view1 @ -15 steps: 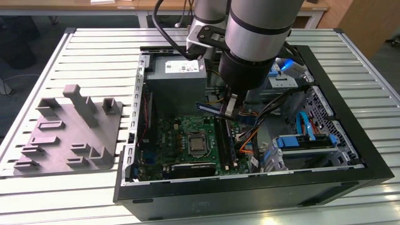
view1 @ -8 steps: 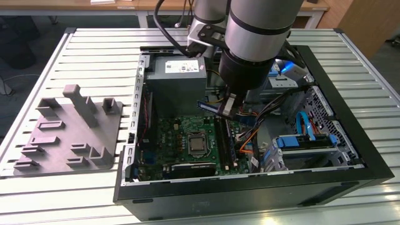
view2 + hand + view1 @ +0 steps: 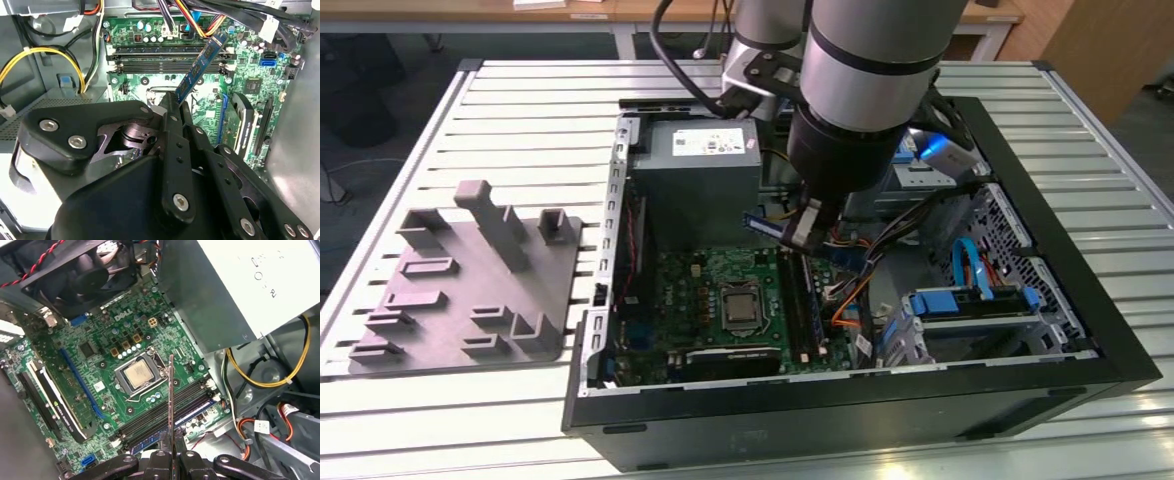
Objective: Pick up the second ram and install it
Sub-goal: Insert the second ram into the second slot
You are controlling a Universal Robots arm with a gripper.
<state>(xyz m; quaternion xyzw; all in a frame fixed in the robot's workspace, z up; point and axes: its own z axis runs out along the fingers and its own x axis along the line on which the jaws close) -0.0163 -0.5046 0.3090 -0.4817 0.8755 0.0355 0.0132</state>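
Blue-tinted, thin and stiff, the second ram (image 3: pixel 200 70) stood clamped around its middle in my closed pincer (image 3: pixel 176 107), above the motherboard (image 3: pixel 150 85) near its black slots (image 3: pixel 165 64). I judged it light and fragile, best held by its edges.

We see the arm (image 3: pixel 867 70) reaching in from the far side, wrist pointing straight down. The gripper (image 3: pixel 805 235) hangs vertical, fingers (image 3: pixel 171 115) pinched together on the second ram (image 3: pixel 200 67), gripping its middle.
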